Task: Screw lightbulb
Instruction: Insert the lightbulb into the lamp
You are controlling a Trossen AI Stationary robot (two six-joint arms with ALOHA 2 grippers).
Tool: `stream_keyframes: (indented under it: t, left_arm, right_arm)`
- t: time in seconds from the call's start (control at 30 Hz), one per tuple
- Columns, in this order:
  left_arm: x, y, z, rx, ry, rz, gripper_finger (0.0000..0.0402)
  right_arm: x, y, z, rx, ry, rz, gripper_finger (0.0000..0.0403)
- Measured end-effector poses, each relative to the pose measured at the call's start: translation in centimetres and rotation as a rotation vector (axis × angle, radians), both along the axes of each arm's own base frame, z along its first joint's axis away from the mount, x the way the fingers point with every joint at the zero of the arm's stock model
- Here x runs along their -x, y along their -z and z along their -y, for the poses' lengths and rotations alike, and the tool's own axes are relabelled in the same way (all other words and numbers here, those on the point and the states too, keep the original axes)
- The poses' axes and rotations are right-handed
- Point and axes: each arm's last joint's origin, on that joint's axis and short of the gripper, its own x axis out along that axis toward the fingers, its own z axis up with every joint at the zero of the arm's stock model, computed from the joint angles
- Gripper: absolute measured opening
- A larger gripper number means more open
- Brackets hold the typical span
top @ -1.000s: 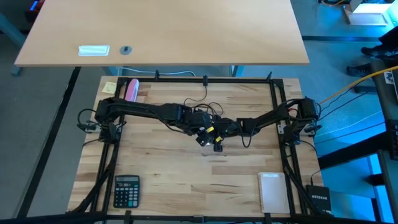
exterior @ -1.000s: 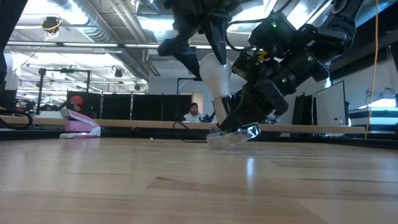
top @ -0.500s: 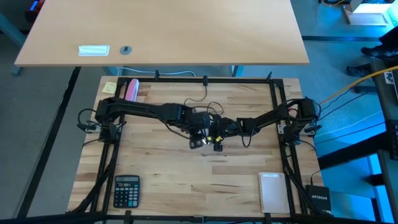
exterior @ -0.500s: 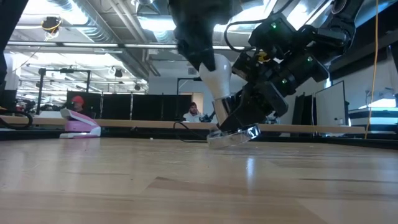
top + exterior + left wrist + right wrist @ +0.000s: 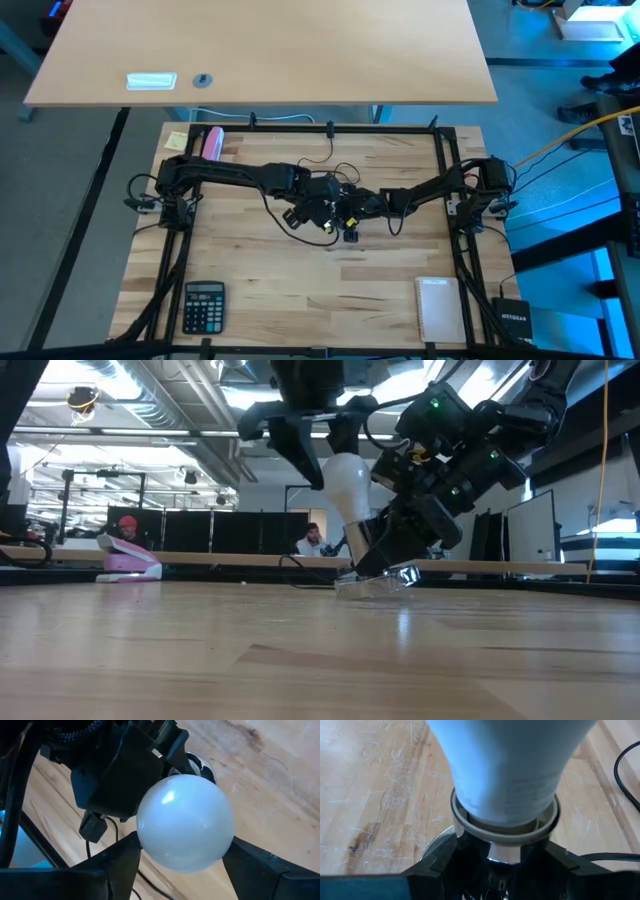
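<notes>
White and rounded, the lightbulb [image 5: 347, 488] stands tilted near the middle of the bench [image 5: 300, 290] with its narrow neck seated in the round silver socket [image 5: 502, 820], which the right end effector [image 5: 385, 555] clamps at its base, fingers closed on it. The left end effector [image 5: 180, 857] sits over the globe with its fingers [image 5: 120, 860] spread to either side of the glass, whether they press it I cannot tell. To turn well it should probably close evenly on the widest part, stay in line with the bulb's tilt and twist without side pressure.
</notes>
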Motion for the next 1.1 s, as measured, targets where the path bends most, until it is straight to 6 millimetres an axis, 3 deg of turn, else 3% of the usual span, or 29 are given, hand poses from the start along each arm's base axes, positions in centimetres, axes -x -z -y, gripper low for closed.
stream_keyframes:
  t: [0.23, 0.5, 0.67, 0.9, 1.0, 1.1]
  left_arm:
    - [0.1, -0.1, 0.4, 0.012, -0.075, 0.004, 0.0268]
    - [1.1, -1.9, 1.5, -0.060, -0.076, -0.033, 0.0269]
    - [1.7, -3.7, 1.5, -0.029, -0.153, 0.044, 0.0269]
    - [2.1, -3.9, 1.9, -0.018, -0.202, 0.043, 0.0269]
    - [2.9, -5.3, 1.9, 0.045, -0.317, 0.115, 0.0269]
    - [4.8, -8.0, 1.4, 0.193, -0.521, 0.233, 0.0269]
  right_arm:
    - [-0.1, -0.1, 0.0, 0.000, -0.002, 0.004, 0.0180]
    - [-0.4, -0.6, 0.0, 0.000, -0.006, 0.033, 0.0180]
    - [-0.3, -0.5, -0.1, -0.001, -0.014, 0.029, 0.0180]
    - [-0.3, -0.5, -0.1, -0.001, -0.014, 0.033, 0.0180]
    - [-0.3, -0.5, -0.1, -0.003, -0.017, 0.031, 0.0180]
    - [-0.3, -0.5, -0.1, -0.003, -0.017, 0.030, 0.0180]
